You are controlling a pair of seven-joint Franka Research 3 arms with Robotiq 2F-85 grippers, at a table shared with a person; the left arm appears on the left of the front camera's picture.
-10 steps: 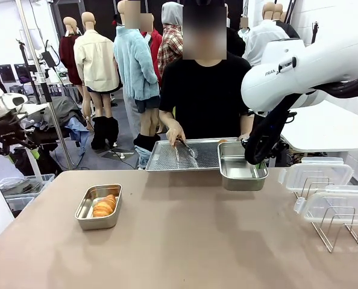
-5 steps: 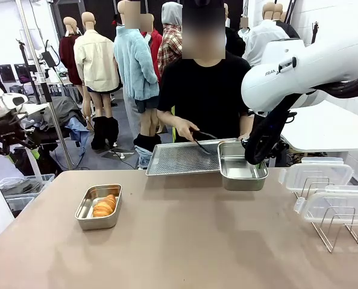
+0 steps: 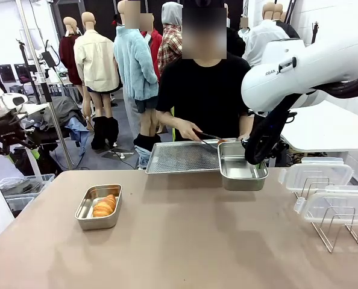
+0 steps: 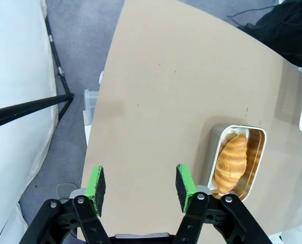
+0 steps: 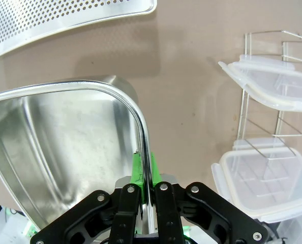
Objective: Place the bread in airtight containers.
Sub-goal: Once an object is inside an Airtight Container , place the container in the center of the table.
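At the table's (image 3: pixel 185 241) one o'clock, the person's tongs (image 3: pixel 206 136) have swung toward the empty steel tub (image 3: pixel 239 173) that the right tool (image 5: pixel 143 175) clamps by its rim, ready for filling; the left tool (image 4: pixel 139 184) is open.

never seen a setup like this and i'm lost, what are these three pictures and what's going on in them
These are two white robot arms at a brown table, with a person standing across it. The wide picture looks from between the arms toward the person. The other two come from a camera on each wrist, looking along that arm's fingers. The left fingers are open and hold nothing, above the table's edge near a steel tub with a croissant inside. The right fingers are shut on the wall of a second, empty tub. The person's hand holds tongs over a perforated tray. Clear lids sit on a wire rack at the right.
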